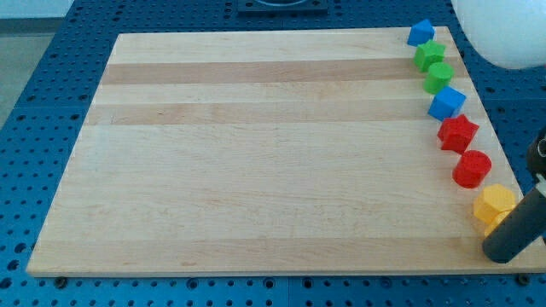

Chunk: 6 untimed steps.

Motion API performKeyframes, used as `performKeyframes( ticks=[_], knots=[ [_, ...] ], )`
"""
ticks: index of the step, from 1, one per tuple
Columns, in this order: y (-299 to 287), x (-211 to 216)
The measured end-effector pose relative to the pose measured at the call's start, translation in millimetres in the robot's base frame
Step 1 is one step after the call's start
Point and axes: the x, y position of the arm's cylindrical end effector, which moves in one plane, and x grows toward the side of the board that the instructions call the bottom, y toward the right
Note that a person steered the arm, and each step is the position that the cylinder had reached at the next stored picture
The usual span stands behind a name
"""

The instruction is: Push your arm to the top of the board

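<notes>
My tip [502, 253] is at the view's bottom right, at the lower right corner of the wooden board [256, 153]. It sits just below and right of a yellow block [494, 207] and touches or nearly touches it. Up the board's right edge runs a column of blocks: a red cylinder [472, 168], a red star-like block [458, 133], a blue cube [446, 103], a green block [438, 78], a green block [429, 55] and a blue block [420, 33] at the top right corner.
The board lies on a blue perforated table [51, 77]. A white rounded object [503, 30] is at the view's top right, off the board. A dark part of the arm [539, 153] shows at the right edge.
</notes>
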Motion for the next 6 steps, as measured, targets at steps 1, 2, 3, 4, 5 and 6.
performKeyframes(
  ticks=[1,2,3,4,5,6],
  knots=[
    [-3,0],
    [-48,0],
    [-90,-14],
    [-106,-66],
    [-113,-128],
    [-117,-188]
  ],
)
